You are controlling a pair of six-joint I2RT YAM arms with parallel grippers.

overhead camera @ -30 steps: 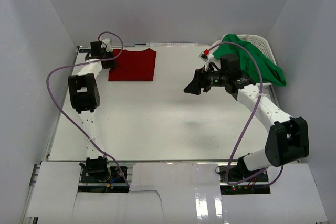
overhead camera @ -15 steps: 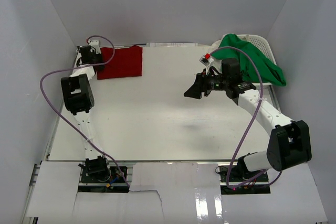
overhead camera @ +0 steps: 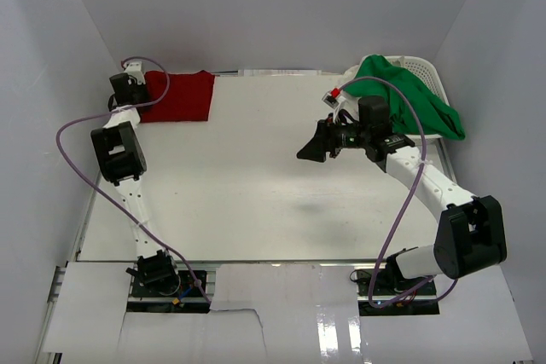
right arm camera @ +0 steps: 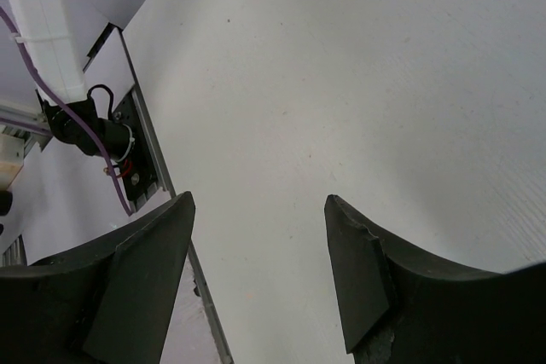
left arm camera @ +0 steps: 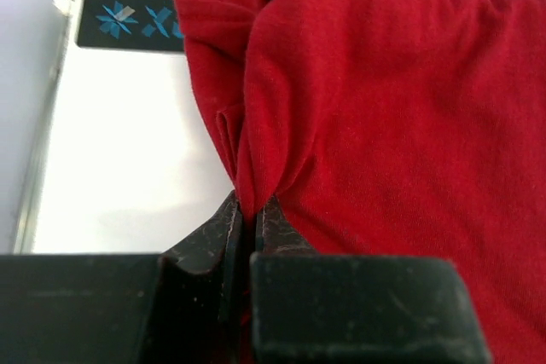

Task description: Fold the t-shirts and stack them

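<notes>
At the counter's [overhead camera: 256, 193] far-left corner, a clamp on the red t-shirt [overhead camera: 179, 96].
The left arm [overhead camera: 119, 153] stretches forward, left fingers [left arm camera: 235, 229] pinched together on a fold of that flat shirt. The right arm [overhead camera: 426, 175] bends mid-counter, right fingers [overhead camera: 310, 149] apart, empty, pointing left. The green t-shirt [overhead camera: 409, 100] drapes over the white basket [overhead camera: 424, 65].

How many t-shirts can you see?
2. The red t-shirt lies folded in the far left corner, pinched by the left gripper. The green t-shirt hangs over the white basket at the far right. More might be hidden inside the basket.
</notes>
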